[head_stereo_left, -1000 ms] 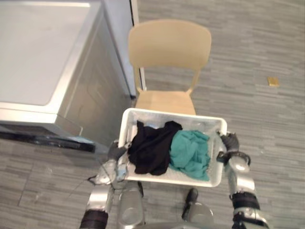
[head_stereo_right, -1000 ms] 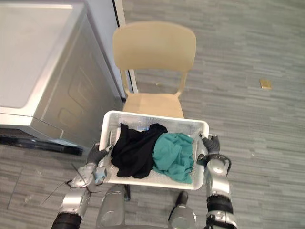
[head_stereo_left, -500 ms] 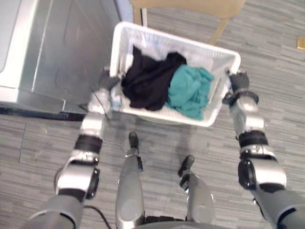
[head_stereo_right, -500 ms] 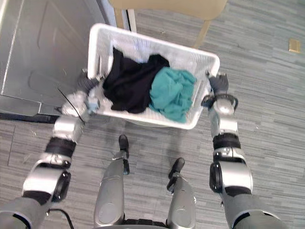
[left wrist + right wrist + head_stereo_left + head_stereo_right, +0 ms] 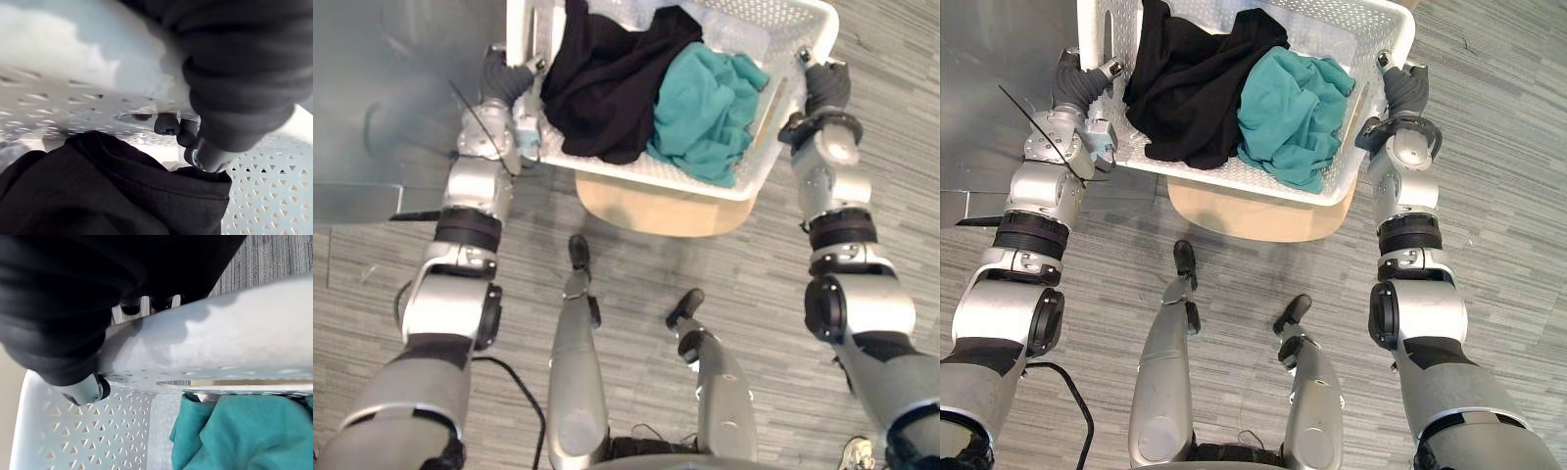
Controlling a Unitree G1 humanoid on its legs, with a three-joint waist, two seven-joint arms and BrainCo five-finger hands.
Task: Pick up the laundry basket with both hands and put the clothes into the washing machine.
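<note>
A white perforated laundry basket (image 5: 636,174) hangs between both hands, tilted. Inside it a black garment (image 5: 607,78) lies toward my left and a teal garment (image 5: 710,103) toward my right. My left hand (image 5: 504,78) grips the basket's left end; the left wrist view shows its dark fingertips (image 5: 167,123) curled through the handle opening above the black garment (image 5: 98,191). My right hand (image 5: 827,88) clasps the right end, fingers over the rim (image 5: 234,333), thumb (image 5: 85,389) inside, beside the teal garment (image 5: 254,431). The grey washing machine (image 5: 382,108) stands at the left.
The tan seat of a wooden chair (image 5: 646,208) lies directly under the basket. The washing machine's side panel is close to my left arm. Grey plank floor (image 5: 754,294) spreads to the right and toward me.
The whole view has tipped downward, so more of both arms shows. The arms have stretched forward and the basket now hangs over the chair seat instead of in front of it. Both hands keep hold.
</note>
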